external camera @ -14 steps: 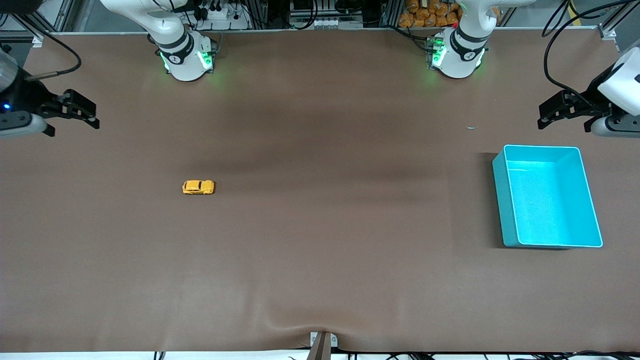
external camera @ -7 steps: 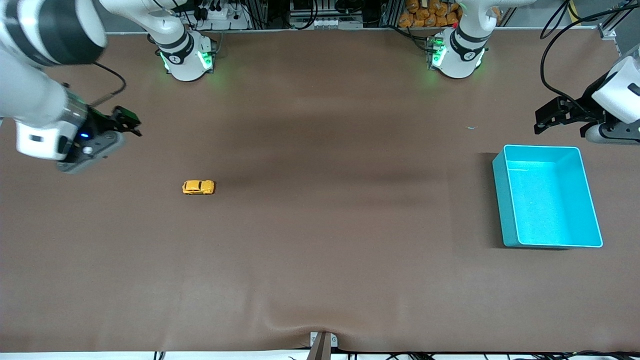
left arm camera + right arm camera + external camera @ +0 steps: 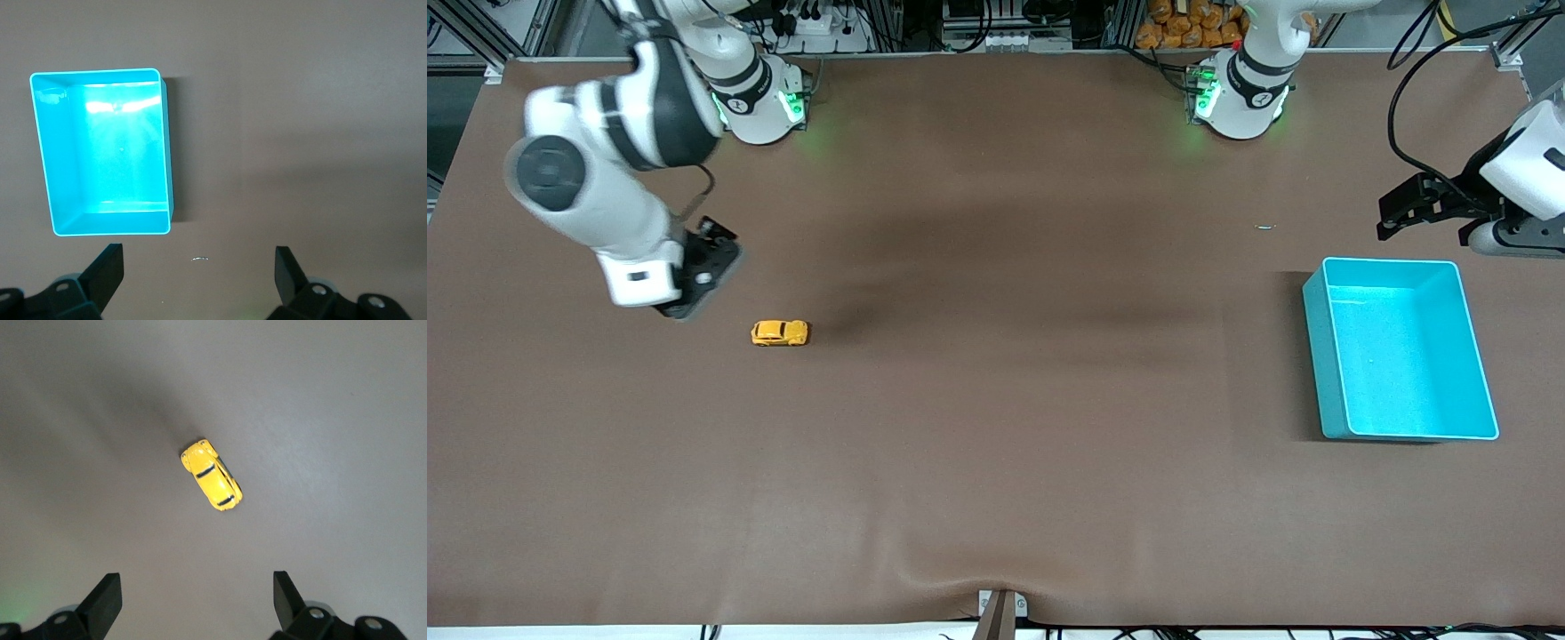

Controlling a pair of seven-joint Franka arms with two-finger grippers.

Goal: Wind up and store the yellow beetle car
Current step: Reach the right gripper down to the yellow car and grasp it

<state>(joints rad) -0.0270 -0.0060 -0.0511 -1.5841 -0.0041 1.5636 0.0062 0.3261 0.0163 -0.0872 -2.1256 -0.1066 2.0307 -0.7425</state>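
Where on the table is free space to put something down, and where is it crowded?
Bare brown table stretches between the yellow beetle car and the turquoise bin, and nearer the camera. Tighter spots: by the car, where the open right gripper hangs, and beside the bin, where the open left gripper waits.

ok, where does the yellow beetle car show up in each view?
Front view: yellow beetle car on the brown table mat, toward the right arm's end, near the right gripper.
Left wrist view: not in it; only the turquoise bin.
Right wrist view: centre of the picture.
Shared landmark: the brown mat.
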